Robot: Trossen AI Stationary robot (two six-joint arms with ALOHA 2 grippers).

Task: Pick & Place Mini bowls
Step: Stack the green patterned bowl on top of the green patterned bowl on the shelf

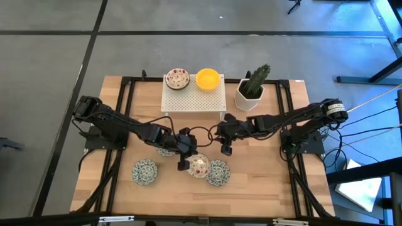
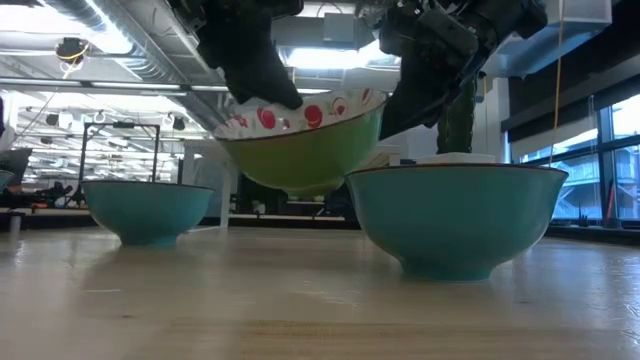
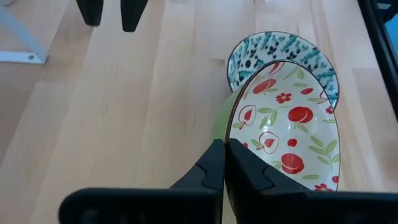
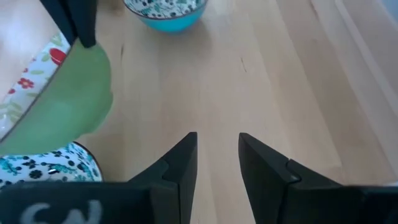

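Observation:
My left gripper (image 3: 225,163) is shut on a mini bowl (image 3: 283,134) that is white inside with red fruit and green outside; the low view shows this bowl (image 2: 300,140) in the air. A green-blue patterned bowl (image 3: 283,53) stands on the table just right of it, and another (image 1: 145,171) stands nearer the left. A third patterned bowl (image 1: 166,150) is partly hidden under my left arm. My right gripper (image 4: 217,152) is open, hovering over bare wood right of the held bowl (image 4: 62,106). A red-speckled bowl (image 1: 178,78) and a yellow bowl (image 1: 208,78) sit on the white rack (image 1: 193,99). My left gripper pinches the red-patterned bowl by its rim (image 3: 231,140), one finger inside the bowl and one on its green outer wall. The fingers come from above, slanting down. The bowl is lifted clear of the table and tilted, its open side turned partly sideways.
A white pot with a cactus (image 1: 252,88) stands right of the rack at the far side. Black frame rails (image 1: 295,182) run along the table's left and right sides. Bare wood lies along the near edge (image 1: 201,201).

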